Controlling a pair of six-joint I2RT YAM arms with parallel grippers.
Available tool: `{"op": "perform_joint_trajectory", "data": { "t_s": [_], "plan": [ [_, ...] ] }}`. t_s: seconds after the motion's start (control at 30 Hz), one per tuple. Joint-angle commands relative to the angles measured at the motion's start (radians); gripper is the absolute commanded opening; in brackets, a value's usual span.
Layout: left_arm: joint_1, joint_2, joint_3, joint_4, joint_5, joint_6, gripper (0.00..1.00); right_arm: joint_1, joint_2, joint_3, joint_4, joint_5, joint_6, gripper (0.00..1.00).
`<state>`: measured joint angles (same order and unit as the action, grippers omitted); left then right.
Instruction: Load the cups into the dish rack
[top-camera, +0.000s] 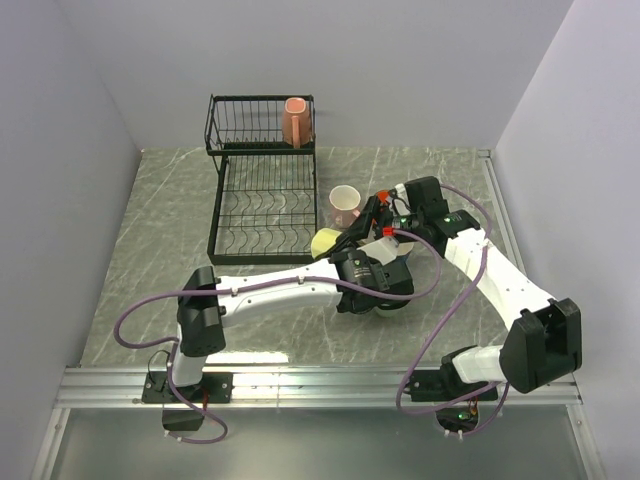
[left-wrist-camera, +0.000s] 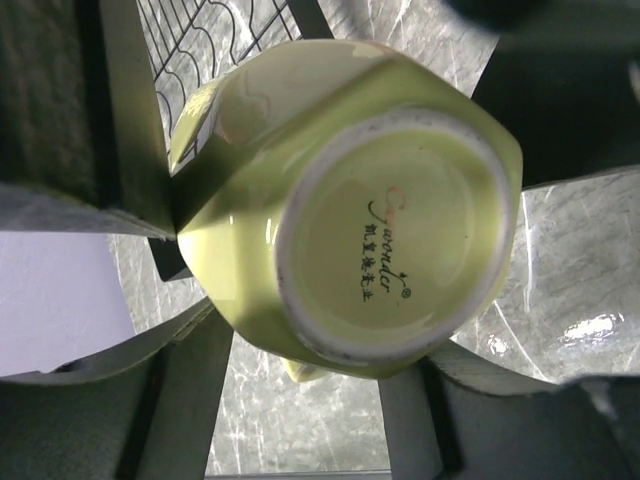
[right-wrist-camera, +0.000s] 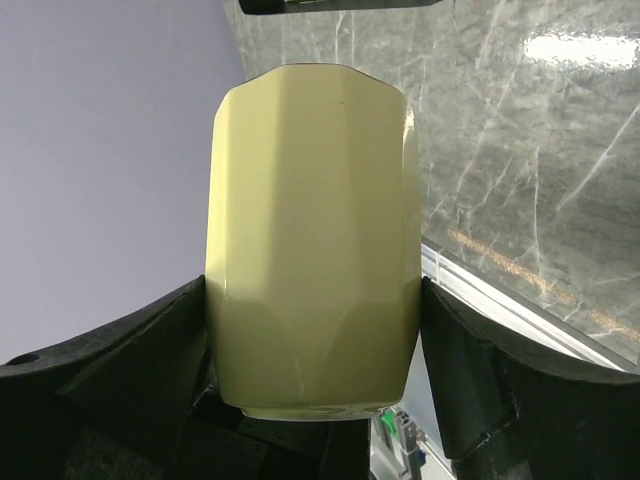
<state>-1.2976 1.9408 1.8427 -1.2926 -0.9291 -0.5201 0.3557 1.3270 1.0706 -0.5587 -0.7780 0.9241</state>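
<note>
We find the pale yellow cup (top-camera: 325, 242) off the counter (top-camera: 150, 260), caught between the two arms near the middle of the scene. In the right wrist view the right jaws pinch it across its body, a finger (right-wrist-camera: 120, 370) pressed to each flank; its long axis runs crosswise to those fingers. In the left wrist view the cup's base, with its printed mark, faces the camera; the left jaws stand to either side of that end, partly spread, but we cannot tell whether they touch the cup or stand clear of it.

From the jaws the dish rack (top-camera: 215, 190) lies to the left and a little farther out; the near right corner of its lower tray (top-camera: 255, 225) is just beside the cup, while the upper basket (top-camera: 245, 125) is well beyond it. One pink cup (top-camera: 295, 120) sits in that basket; a second pink cup (top-camera: 344, 205) stands on the counter just past the right jaws.

We judge the cup to be passing between arms, with the right jaws bearing it. The coming move turns on that leftward offset; the cup must swing across, long axis tipped toward the tray slots. The left arm is rooted on the rack's side, yet the right has the sure hold.
</note>
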Motion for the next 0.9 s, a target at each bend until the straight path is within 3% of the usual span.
{"op": "perform_joint_trajectory", "data": {
  "t_s": [0.0,0.23,0.57,0.87],
  "plan": [
    [0.052,-0.054,-0.029,-0.04,-0.093,-0.055,0.6,0.026,-0.095,0.018,-0.069,-0.214,-0.005,0.0],
    [0.043,-0.059,-0.046,-0.063,-0.093,-0.087,0.52,0.02,-0.084,0.04,-0.079,-0.211,-0.011,0.0],
    [0.032,-0.141,-0.091,-0.076,-0.077,-0.133,0.62,-0.014,-0.04,0.074,-0.125,-0.155,-0.07,0.0],
    [0.031,-0.16,-0.152,-0.022,-0.065,-0.098,0.62,-0.027,-0.032,0.095,-0.138,-0.159,-0.073,0.0]
  ]
}}
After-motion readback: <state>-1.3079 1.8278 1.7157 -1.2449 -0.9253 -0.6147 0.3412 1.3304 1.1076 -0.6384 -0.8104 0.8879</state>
